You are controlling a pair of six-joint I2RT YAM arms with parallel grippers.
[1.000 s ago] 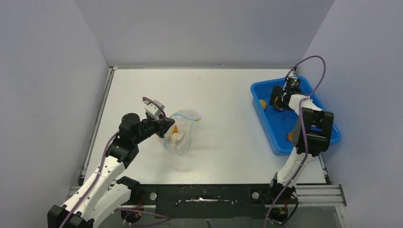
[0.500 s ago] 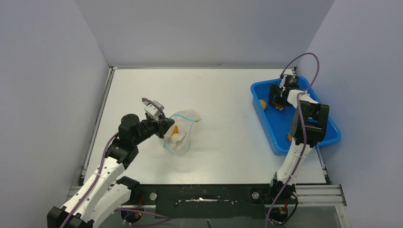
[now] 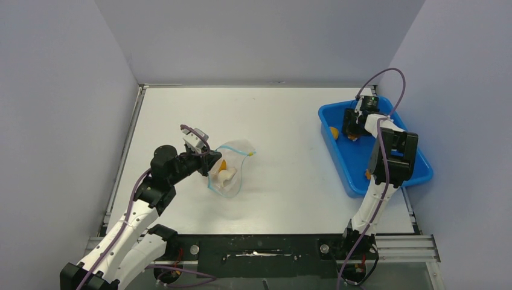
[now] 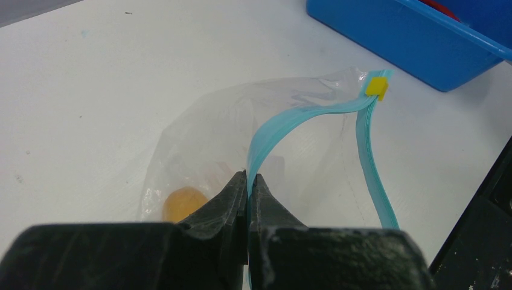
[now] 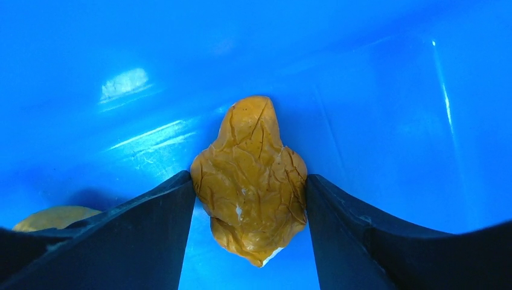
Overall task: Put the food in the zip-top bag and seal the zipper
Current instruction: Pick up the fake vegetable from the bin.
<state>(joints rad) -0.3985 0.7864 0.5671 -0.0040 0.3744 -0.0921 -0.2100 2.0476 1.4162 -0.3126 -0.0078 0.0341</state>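
Observation:
The clear zip-top bag [image 3: 230, 168] lies open on the table, with an orange fruit [image 4: 183, 203] and a white lump [image 3: 226, 175] inside. My left gripper [image 4: 247, 178] is shut on the blue-green zipper strip [image 4: 302, 115] and holds the mouth up; a yellow slider [image 4: 378, 87] sits at the far end. My right gripper [image 5: 250, 177] is down in the blue tray [image 3: 349, 164], its fingers against both sides of a wrinkled orange food piece [image 5: 250, 163]. In the top view that gripper [image 3: 353, 134] is at the tray's far left part.
Two more orange pieces lie in the tray, one at its left wall [image 3: 334, 130] and one near the front [image 3: 368, 174]. Another orange piece [image 5: 51, 216] shows beside my right fingers. Grey walls enclose the table on three sides.
My right gripper has shifted a little toward the tray's far left and settled around the orange piece. The left gripper and the bag have not moved.

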